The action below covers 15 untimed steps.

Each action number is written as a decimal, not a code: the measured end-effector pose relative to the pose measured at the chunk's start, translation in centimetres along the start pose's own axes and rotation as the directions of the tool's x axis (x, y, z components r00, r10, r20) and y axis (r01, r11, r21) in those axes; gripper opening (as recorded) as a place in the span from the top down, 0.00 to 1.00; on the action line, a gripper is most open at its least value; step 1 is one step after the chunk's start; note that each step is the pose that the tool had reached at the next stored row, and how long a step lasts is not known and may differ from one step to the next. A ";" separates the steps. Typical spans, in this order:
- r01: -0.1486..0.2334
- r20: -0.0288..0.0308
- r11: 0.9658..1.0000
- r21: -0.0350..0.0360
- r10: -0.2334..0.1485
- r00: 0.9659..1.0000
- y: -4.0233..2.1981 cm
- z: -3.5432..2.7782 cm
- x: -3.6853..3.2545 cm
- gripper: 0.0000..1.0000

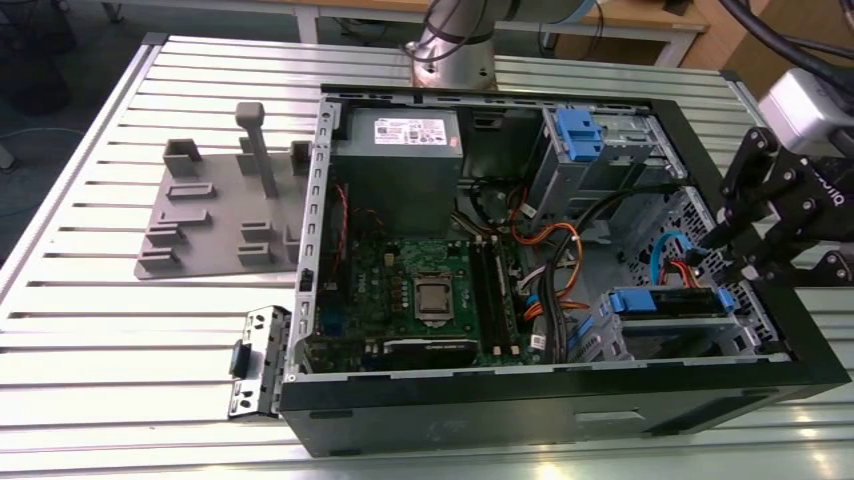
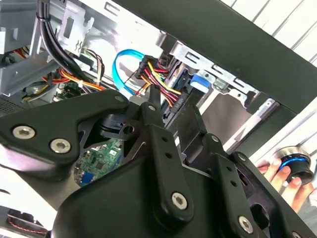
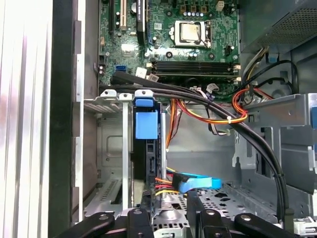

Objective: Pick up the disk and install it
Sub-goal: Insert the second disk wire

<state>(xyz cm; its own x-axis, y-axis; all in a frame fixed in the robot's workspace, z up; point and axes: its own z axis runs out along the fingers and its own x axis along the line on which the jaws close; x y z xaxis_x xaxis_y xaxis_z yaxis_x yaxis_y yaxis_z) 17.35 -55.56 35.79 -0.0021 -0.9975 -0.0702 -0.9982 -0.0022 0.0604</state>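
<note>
a slatted metal table (image 1: 80, 300) carries an open computer case (image 1: 561, 420). the gripper (image 1: 747, 255) hangs at the case's edge on the exterior view's right; it is part open. just beside it, the disk (image 1: 671, 303) sits edge-up in its bay (image 3: 106, 163), blue rails showing.

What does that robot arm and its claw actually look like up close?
The gripper is matte black, built from flat angular link plates joined by silver screws and pivot pins, clearest in the second wrist view. Behind it sits a pale grey block. Black cables run in above it. The arm's base is a silver-grey metal column on the slatted table.
</note>
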 end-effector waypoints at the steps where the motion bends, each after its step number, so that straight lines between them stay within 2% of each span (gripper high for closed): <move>1: 0.000 0.000 1.000 0.000 0.000 1.000 0.00 0.00 -0.04 0.59; 5: 0.000 0.000 1.000 0.000 0.000 1.000 0.06 -0.09 -0.09 0.59; 10: 0.000 0.000 1.000 0.000 0.000 1.000 0.72 -0.04 -0.08 0.59; 15: 0.000 0.000 1.000 0.000 0.000 1.000 1.35 0.35 -0.06 0.59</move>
<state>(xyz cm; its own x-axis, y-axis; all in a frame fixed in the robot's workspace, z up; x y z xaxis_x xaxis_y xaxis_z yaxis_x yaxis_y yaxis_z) 15.98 -55.48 35.52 -0.0020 -0.9975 -0.0700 -0.9982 -0.0023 0.0600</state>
